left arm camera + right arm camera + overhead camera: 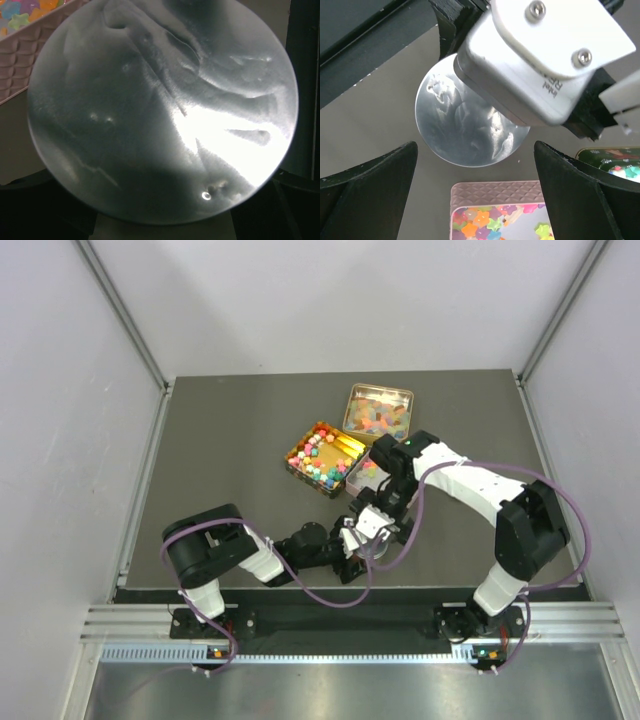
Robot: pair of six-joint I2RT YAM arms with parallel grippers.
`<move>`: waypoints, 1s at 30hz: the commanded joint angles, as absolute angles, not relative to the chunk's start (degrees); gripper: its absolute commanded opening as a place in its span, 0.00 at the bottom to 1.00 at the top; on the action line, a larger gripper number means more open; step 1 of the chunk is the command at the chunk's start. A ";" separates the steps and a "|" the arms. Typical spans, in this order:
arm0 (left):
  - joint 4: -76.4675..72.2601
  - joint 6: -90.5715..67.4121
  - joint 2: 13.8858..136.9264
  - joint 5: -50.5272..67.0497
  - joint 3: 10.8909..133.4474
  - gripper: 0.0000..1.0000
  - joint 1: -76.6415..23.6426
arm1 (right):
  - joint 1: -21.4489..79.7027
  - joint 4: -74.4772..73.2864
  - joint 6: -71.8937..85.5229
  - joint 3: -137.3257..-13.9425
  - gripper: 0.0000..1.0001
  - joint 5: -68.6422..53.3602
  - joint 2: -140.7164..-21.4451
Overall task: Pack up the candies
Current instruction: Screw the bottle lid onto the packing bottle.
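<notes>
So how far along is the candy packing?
Done: candies sit in two gold tins and a pink tin. In hand: the left gripper is at a round silver disc; whether it grips it is unclear. The right gripper hangs open and empty near the pink tin. Left: the gold and pink tins are uncovered.

**Bright metal, dull table, glassy sweets**

Straight out between the jaws of the right gripper (475, 145) is a round disc (455, 130) of bare silver metal, smooth and glossy, with cloudy smeared reflections on its face. The gripper's fingers (370, 195) are matt black plastic. Closer in to those jaws is a pink tin (495, 192), its rim embossed in a quilted diamond pattern with a soft satin sheen. The candies (480, 222) inside it look translucent and shiny, like gummies. Over the disc's far side is a camera housing (545, 55), smooth silver and white with two metal screws. The table (375, 115) is flat, matt grey.
</notes>
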State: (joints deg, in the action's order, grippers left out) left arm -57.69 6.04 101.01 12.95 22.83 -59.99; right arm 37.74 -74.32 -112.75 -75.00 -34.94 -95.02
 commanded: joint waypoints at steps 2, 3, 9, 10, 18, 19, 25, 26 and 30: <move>-53.44 7.29 101.95 11.78 23.55 0.55 -60.29 | 39.29 -78.22 -113.29 -76.46 1.00 -37.97 -94.04; -53.44 7.29 101.95 11.78 23.55 0.55 -60.29 | 39.37 -78.40 -113.20 -76.55 1.00 -38.32 -94.22; -53.26 7.29 101.95 11.51 23.55 0.55 -60.29 | 40.43 -76.64 -110.57 -75.76 0.97 -38.15 -94.75; -53.35 7.21 101.95 11.51 23.55 0.55 -60.21 | 40.43 -76.38 -110.04 -75.33 0.94 -38.06 -94.83; -53.09 7.21 102.13 11.60 23.73 0.56 -60.21 | 40.52 -72.61 -104.95 -73.83 0.76 -37.80 -95.19; -53.09 7.21 102.13 11.60 23.73 0.55 -60.29 | 40.52 -71.47 -103.90 -72.17 0.76 -37.71 -94.23; -53.26 7.29 102.04 11.51 23.56 0.55 -60.21 | 40.95 -66.28 -98.46 -66.80 0.75 -38.67 -90.97; -53.26 7.29 102.04 11.51 23.55 0.55 -60.29 | 41.04 -65.83 -97.48 -66.54 0.75 -38.93 -90.97; -53.44 7.03 101.69 11.78 23.38 0.55 -60.29 | 41.22 -62.76 -90.11 -64.34 0.73 -38.50 -90.88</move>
State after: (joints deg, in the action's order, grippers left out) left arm -56.99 5.61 101.01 12.84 23.18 -60.05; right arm 39.42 -66.04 -98.59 -68.49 -36.51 -89.49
